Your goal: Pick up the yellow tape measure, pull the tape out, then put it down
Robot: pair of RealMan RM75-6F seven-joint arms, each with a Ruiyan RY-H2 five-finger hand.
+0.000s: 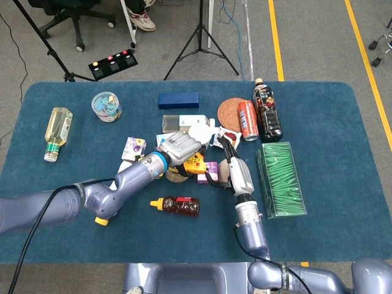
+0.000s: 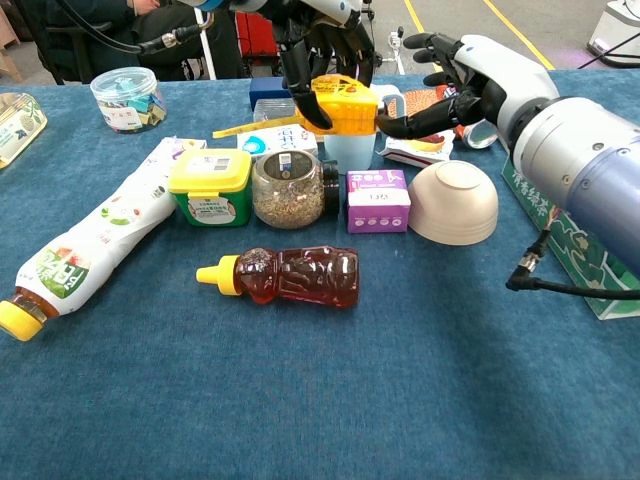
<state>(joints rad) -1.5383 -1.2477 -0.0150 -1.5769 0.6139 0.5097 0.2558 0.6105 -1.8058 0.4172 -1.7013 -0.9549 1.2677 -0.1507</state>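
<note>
Tape measure (image 2: 345,104) is held by the left hand (image 2: 318,40) above the jars (image 2: 288,188), lifted so the tape can run out freely. Right hand (image 2: 470,80) reaches in, fingertips at the case; whether it already pinches the tape, I cannot tell.

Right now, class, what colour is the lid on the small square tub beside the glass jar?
Yellow, on a green tub; the chest view shows it best, left of the glass jar.
</note>
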